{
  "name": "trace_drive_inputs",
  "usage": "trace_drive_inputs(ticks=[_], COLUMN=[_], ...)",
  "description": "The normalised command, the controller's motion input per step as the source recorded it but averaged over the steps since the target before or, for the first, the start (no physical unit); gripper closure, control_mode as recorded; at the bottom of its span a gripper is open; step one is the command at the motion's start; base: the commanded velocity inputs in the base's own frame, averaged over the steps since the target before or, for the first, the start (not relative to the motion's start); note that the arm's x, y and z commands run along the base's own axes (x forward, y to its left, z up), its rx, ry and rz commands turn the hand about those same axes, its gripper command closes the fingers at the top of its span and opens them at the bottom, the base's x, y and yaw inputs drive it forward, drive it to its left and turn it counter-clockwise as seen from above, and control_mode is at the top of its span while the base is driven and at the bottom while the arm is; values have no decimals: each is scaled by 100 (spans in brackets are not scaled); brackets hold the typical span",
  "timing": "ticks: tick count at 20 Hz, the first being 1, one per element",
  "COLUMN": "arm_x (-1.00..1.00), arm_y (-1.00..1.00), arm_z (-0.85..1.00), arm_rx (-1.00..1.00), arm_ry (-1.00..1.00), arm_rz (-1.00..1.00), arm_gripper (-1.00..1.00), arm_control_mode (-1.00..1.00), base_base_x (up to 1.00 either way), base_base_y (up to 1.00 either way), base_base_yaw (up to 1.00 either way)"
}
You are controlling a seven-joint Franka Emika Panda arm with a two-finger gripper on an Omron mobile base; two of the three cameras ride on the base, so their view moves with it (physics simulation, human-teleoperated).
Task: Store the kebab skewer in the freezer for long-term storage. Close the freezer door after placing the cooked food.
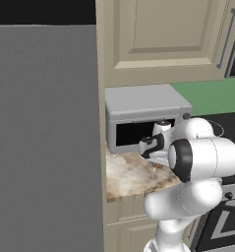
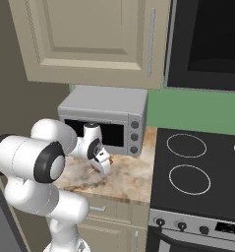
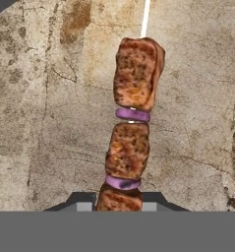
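Closed end effector pinching the kebab skewer at its nearest meat chunk, low over the worktop; probably light, stiff, slightly fragile, best gripped there.

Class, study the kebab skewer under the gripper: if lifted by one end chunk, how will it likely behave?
The kebab skewer looks stiff along its thin stick, so it probably lifts as one piece. With the gripper closed on the end chunk, the long free end may droop or pivot. The chunks look soft and could slide along the stick.
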Motion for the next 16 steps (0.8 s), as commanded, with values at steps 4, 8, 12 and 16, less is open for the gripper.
trace_drive_inputs(ticks=[4, 8, 12, 16], arm_x=[0, -25, -67, -39], arm_y=[0, -21, -69, -33], arm_z=[0, 0, 9, 49], arm_rx=[0, 0, 0, 0], arm_ry=[3, 3, 0, 6], arm_rz=[0, 0, 12, 15], arm_gripper=[100, 100, 100, 100], arm_control_mode=[-100, -100, -100, -100], base_base_x=[0, 0, 0, 0], base_base_y=[0, 0, 0, 0], base_base_yaw=[0, 0, 0, 0])
